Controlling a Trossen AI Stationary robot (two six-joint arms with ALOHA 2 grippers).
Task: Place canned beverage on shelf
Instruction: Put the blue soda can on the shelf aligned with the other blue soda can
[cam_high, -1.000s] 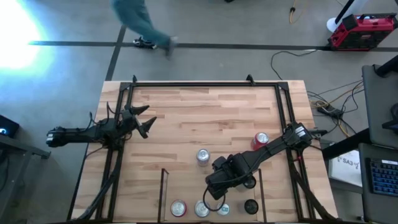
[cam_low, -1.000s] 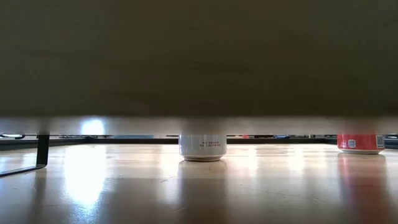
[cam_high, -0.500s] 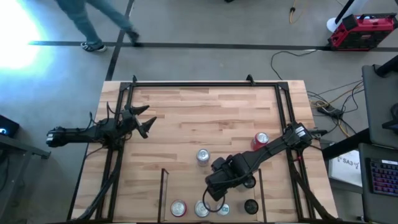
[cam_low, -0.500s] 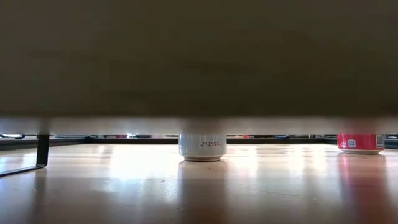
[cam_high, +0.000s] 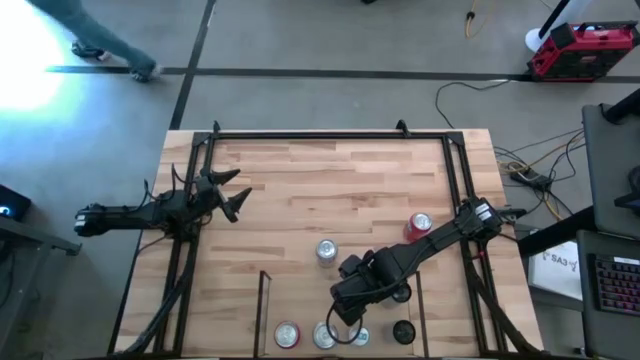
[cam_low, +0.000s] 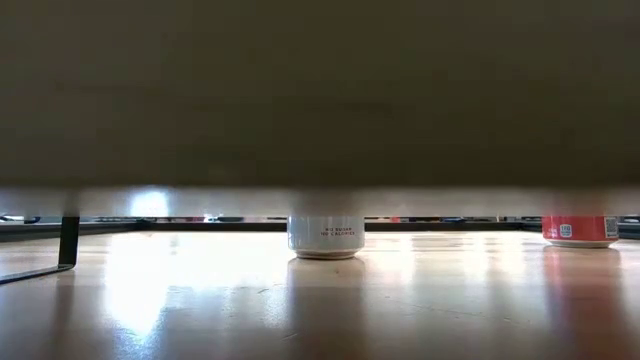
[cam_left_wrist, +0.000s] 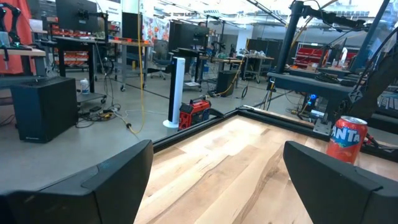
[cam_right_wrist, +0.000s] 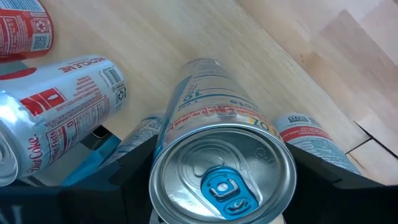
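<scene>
A silver can (cam_right_wrist: 219, 163) with a blue tab stands between the fingers of my right gripper (cam_right_wrist: 221, 180). That gripper hangs over the shelf (cam_high: 262, 312) at the table's near edge and points steeply down (cam_high: 347, 312), hiding the can from above. Several other cans stand in the shelf, among them a red-topped one (cam_high: 287, 335) and a silver one (cam_high: 324, 336). A silver can (cam_high: 326, 252) and a red can (cam_high: 419, 226) stand upright on the open table. My left gripper (cam_high: 232, 196) waits open, level, at the table's left. My right gripper pinches the silver can's upper wall (cam_right_wrist: 166, 144), just under the rim, between its two fingers, one on each side. The fingers come from above, slanting down. The can stays roughly upright with its top up. Whether its bottom rests on the shelf floor I cannot tell.
A black metal frame (cam_high: 330, 136) runs round the tabletop. A Diet Coke can (cam_right_wrist: 65, 99) and a red Coke can (cam_right_wrist: 22, 25) stand close beside the held can, another can (cam_right_wrist: 305, 134) on its other side. The far half of the table is bare wood (cam_high: 330, 180).
Both arms and all cans have kept still. A person on the floor beyond the table's far edge has walked toward the left.
</scene>
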